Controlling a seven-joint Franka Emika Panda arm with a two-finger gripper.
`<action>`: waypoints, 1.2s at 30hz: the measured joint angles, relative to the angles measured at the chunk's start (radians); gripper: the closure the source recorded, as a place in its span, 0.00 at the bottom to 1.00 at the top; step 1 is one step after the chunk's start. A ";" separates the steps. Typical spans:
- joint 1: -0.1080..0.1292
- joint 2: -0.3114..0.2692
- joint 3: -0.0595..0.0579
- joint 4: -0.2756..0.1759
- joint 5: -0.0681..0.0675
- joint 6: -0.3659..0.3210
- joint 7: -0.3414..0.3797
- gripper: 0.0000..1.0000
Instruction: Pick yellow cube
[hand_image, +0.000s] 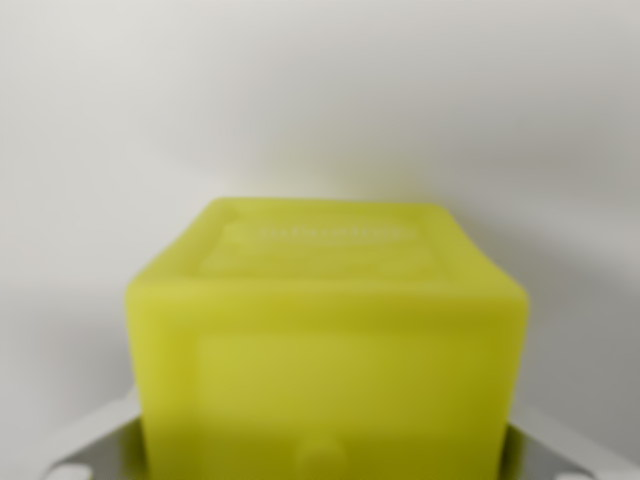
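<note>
While yellow cube (325, 350) fills blurred foreground – plain pale surface (320, 90) behind – fingers' state unclear.

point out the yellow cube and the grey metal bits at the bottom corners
cube (325, 350), wrist view, on its near face
left metal part (95, 450), wrist view, on its top edge
right metal part (560, 445), wrist view, on its top edge

Place unclear: only plain white surface (320, 90) visible
</note>
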 joint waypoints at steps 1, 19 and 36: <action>0.002 -0.004 -0.002 -0.001 0.000 -0.003 0.000 1.00; -0.035 -0.179 -0.002 -0.043 -0.149 -0.135 0.113 1.00; -0.042 -0.344 -0.001 -0.062 -0.171 -0.281 0.129 1.00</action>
